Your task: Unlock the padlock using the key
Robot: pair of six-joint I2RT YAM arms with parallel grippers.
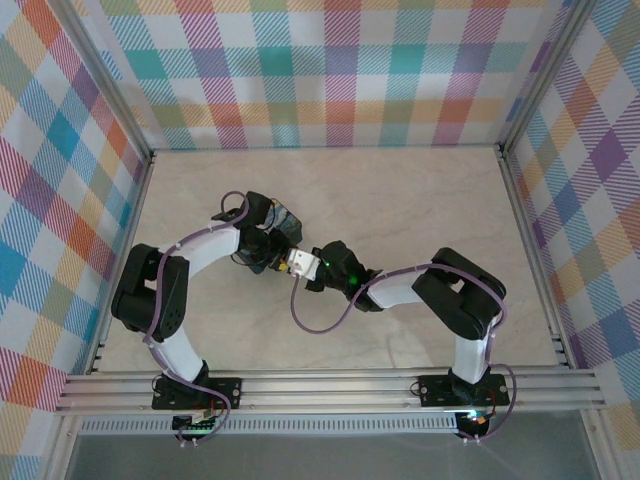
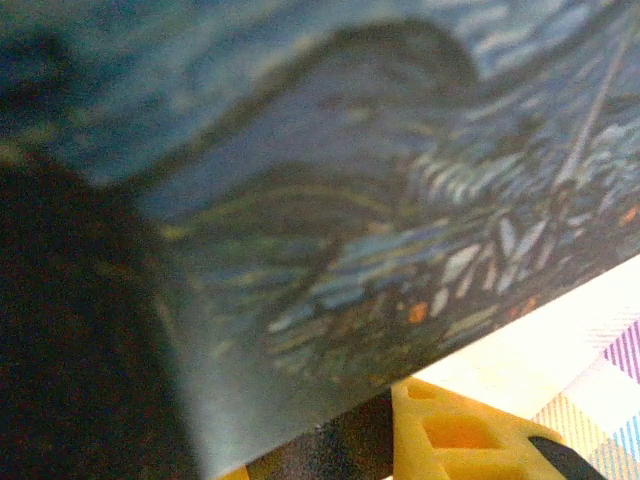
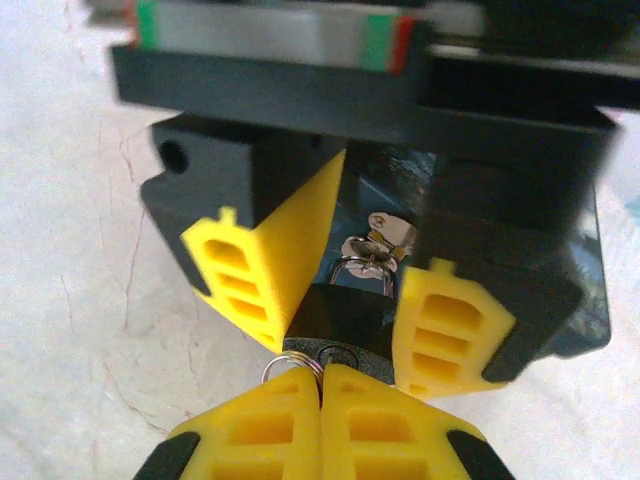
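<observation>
The 2 arms are brought together near the middle of the table (image 1: 420, 200), slightly left of centre, with the left gripper (image 1: 281, 255) and the right gripper (image 3: 320, 388) set tip to tip.

In the right wrist view, the padlock (image 3: 340, 312) is seen clamped between the 2 yellow fingers (image 3: 262, 265) of the left gripper, its black body touched on both sides and held clear of the table. Its thin silver shackle (image 3: 352, 270) is turned toward the far side and is met there by a small silver fitting (image 3: 392, 232), behind which dark blue metal can be made out. The keyhole face of the body is turned toward the near side, directly against the tips of the right gripper.

The right gripper's 2 yellow fingers are pressed flat together, with no gap left between the pads. A thin wire key ring (image 3: 287, 366) is seen emerging at the left of those tips, just beside the padlock's lower edge. The key itself is hidden between the pads, so it is apparently pinched there, at the keyhole.

In the left wrist view, the blue painted tin (image 2: 380, 200) is held very close to the lens and is badly blurred, with brush-stroke swirls across its face. 1 yellow finger (image 2: 450, 435) is visible beneath its lower edge.
</observation>
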